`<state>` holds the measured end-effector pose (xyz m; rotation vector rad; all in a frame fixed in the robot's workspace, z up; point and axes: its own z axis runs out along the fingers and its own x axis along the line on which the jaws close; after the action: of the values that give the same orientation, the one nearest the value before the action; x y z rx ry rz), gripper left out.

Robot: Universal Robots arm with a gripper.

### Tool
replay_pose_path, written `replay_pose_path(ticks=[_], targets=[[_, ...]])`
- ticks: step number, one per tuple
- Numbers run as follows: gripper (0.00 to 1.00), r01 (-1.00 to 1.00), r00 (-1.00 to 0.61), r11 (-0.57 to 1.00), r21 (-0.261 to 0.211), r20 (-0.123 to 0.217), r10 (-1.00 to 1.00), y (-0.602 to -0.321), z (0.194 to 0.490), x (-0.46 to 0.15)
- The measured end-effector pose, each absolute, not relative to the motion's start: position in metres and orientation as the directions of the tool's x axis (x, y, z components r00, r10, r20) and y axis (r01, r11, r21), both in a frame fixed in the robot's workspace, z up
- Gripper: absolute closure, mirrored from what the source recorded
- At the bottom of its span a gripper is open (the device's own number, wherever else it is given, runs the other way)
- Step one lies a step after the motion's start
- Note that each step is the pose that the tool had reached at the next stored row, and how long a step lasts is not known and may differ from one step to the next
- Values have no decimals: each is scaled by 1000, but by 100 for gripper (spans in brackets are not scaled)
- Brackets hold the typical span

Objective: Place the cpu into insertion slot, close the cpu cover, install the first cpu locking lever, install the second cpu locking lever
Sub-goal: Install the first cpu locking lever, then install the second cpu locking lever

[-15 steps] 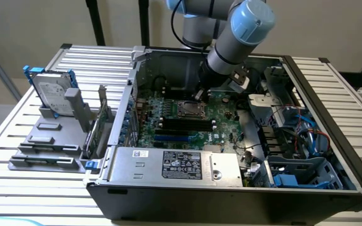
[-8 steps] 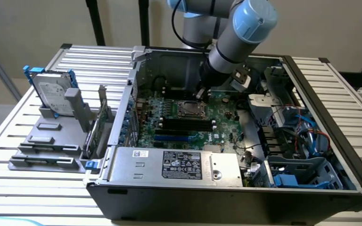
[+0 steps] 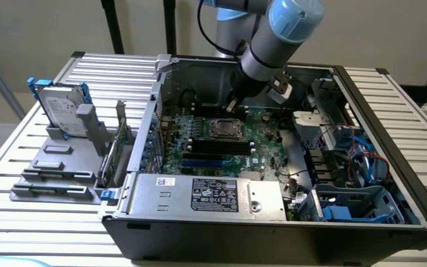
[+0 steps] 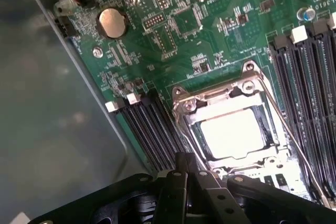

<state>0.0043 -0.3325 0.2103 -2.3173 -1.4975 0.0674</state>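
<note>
Cpu point(image 4: 232, 132) lay seated in the insertion slot point(image 4: 262, 109), its pale metal face showing through the window of the cpu cover point(image 4: 223, 99), which sat down flat over it. It was just ahead of the fingertips, close but not touching. A thin locking lever point(image 4: 290, 130) ran along one side of the socket, its rod slanting away past the frame; whether it was hooked down could not be told. The gripper point(image 4: 185, 167) hung above the socket's near edge with its fingers clenched together, grasping nothing. Dark memory slots point(image 4: 149, 124) flanked the socket on the green circuit board point(image 4: 173, 51), and a round coin battery point(image 4: 113, 23) sat farther beyond the fingers. In the exterior view the gripper point(image 3: 232, 104) hovered inside the open computer case point(image 3: 273, 231), just behind the socket point(image 3: 224, 128), with a hard drive point(image 3: 59, 111) standing on the slatted table point(image 3: 43, 211) well apart.
</note>
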Motion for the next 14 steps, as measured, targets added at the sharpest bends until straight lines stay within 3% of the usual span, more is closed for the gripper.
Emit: replay_pose_path(ticks=[14], targets=[[89, 870, 430, -359, -339, 164, 888, -332, 211, 2]])
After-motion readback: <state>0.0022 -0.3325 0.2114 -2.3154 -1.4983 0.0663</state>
